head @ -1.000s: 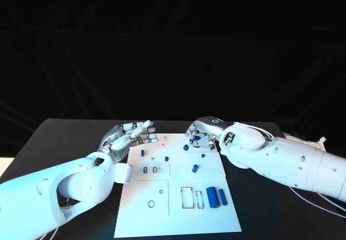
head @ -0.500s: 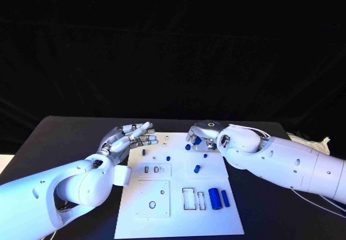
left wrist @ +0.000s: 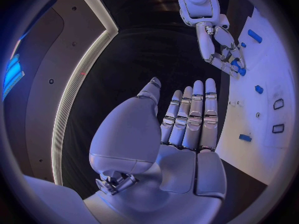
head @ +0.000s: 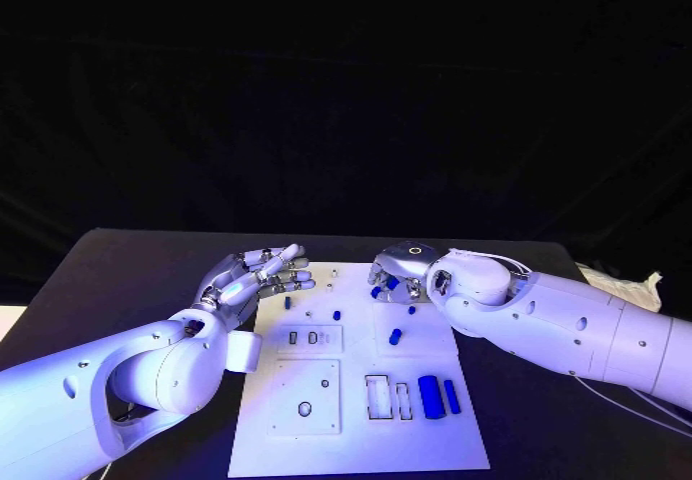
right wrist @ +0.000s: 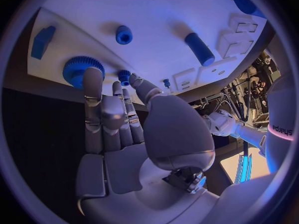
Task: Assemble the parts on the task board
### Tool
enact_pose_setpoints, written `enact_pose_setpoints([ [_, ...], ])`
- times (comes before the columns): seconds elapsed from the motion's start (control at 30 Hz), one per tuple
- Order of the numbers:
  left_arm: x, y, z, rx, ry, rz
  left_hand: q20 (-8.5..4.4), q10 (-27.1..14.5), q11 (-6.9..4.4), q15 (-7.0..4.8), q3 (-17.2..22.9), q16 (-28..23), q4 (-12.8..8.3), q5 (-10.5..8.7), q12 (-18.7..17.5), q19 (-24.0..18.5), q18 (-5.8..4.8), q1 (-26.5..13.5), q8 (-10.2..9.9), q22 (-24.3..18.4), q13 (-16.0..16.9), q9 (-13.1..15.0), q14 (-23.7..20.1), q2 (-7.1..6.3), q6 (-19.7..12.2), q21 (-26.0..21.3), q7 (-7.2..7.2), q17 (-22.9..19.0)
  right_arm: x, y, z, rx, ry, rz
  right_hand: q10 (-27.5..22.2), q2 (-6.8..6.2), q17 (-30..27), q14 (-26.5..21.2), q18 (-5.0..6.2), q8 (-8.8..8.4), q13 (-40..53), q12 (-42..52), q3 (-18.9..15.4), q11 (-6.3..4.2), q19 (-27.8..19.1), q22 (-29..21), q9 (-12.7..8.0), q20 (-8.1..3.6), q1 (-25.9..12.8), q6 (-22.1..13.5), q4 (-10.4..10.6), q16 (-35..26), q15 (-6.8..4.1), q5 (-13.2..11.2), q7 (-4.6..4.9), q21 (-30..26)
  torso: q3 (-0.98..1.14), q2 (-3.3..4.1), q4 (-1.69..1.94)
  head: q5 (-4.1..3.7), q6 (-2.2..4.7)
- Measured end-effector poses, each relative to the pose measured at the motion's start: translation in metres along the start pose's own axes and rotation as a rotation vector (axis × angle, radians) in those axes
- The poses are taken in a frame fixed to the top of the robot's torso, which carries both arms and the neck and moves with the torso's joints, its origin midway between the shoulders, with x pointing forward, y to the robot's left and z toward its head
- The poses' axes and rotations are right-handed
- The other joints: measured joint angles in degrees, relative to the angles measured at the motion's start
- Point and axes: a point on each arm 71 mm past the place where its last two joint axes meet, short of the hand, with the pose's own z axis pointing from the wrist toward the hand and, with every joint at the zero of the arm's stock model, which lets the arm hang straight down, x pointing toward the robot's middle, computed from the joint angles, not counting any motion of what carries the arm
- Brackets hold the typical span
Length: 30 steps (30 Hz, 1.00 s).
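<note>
The white task board [head: 361,430] lies lengthwise in the middle of the table. My right hand [head: 401,272] is over its far end, fingers curled down. In the right wrist view one fingertip [right wrist: 92,77] lies on a blue gear [right wrist: 74,69], and the thumb touches a small blue peg [right wrist: 124,75]; whether the peg is pinched is unclear. My left hand [head: 260,276] hovers by the board's far left corner, fingers straight and holding nothing [left wrist: 187,119]. A blue cylinder [head: 428,395] and a thin blue bar [head: 451,396] lie at the near right of the board.
Small blue pegs [head: 394,337] stand mid-board, beside slots and outlined recesses [head: 375,396]. The right wrist view also shows a blue block [right wrist: 42,41], a round piece [right wrist: 124,34] and a cylinder [right wrist: 199,48]. Black table [head: 130,270] surrounds the board.
The head view has shifted a little. My right arm has swung slightly in over the board's far right edge. The left hand holds the same pose.
</note>
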Motion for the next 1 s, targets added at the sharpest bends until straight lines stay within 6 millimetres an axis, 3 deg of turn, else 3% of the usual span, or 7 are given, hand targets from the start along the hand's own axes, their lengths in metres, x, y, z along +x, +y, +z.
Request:
enact_pose_setpoints([
  [0.43, -0.001, 0.000, 0.001, -0.004, -0.002, 0.000, 0.00, -0.05, 0.05, 0.00, -0.10, -0.20, -0.09, 0.00, -0.14, 0.00, -0.01, 0.00, 0.00, -0.06, 0.00, 0.00, 0.00, 0.00, 0.00, 0.00, 0.00, 0.07, 0.001, 0.000, 0.003, 0.002, 0.015, -0.003, 1.95, 0.00, 4.39, 0.00, 0.00, 0.00, -0.01, -0.01, 2.95, -0.51, 0.23, 5.50, 0.35, -0.26, 0.62, 2.23, 1.62, 4.26, 0.00, -1.51, -0.36, 4.75, -0.13, 0.58, 0.19, -0.08, -0.09],
  [0.5, -0.001, 0.001, 0.001, -0.004, -0.003, 0.000, 0.00, -0.21, 0.20, 0.00, -0.09, -0.20, -0.09, 0.00, -0.23, 0.00, -0.01, 0.00, 0.00, -0.06, 0.01, 0.00, 0.00, 0.00, 0.00, 0.00, 0.00, 0.11, 0.000, 0.000, 0.003, 0.003, 0.014, -0.004, 2.50, -0.04, 5.10, 0.12, -0.67, 0.02, 0.02, -0.10, 3.35, -0.63, 0.72, 6.68, 0.40, -0.16, 1.15, 2.70, 1.72, 4.92, -0.12, -1.83, -0.47, 5.71, -0.13, 0.67, 0.20, -0.09, -0.12],
  [0.67, -0.001, 0.001, 0.001, -0.006, -0.004, 0.000, 0.00, -0.21, 0.20, 0.00, -0.10, -0.20, -0.09, 0.00, -0.24, 0.00, -0.01, 0.15, 0.00, -0.06, 0.01, 0.00, 0.00, 0.15, 0.00, 0.00, 0.00, 0.11, -0.002, 0.000, 0.003, 0.002, 0.001, -0.007, 4.24, 0.40, 6.65, 0.11, -0.91, 0.68, 0.06, -0.10, 5.11, -0.92, 1.33, 9.81, 0.80, -0.36, 1.75, 4.34, 1.75, 6.33, -0.71, -4.75, -0.85, 8.26, -0.16, 0.80, 0.21, -0.09, -0.18],
  [1.0, -0.001, 0.001, 0.002, -0.009, -0.005, 0.000, 0.00, -0.21, 0.20, 0.00, -0.02, -0.35, -0.35, 0.00, -0.23, 0.00, -0.01, 0.24, 0.00, -0.12, 0.01, 0.01, 0.00, 0.24, -0.03, -0.21, 0.03, 0.17, -0.017, 0.007, 0.004, -0.002, -0.159, 0.028, 4.55, 0.46, 6.96, 0.11, -0.91, 0.67, 0.23, 0.00, 6.65, -0.62, 1.32, 11.17, 1.53, -0.36, 3.05, 5.05, 1.86, 6.78, -0.71, -5.40, -0.95, 9.35, -0.20, 1.01, 0.29, 0.07, 0.30],
])
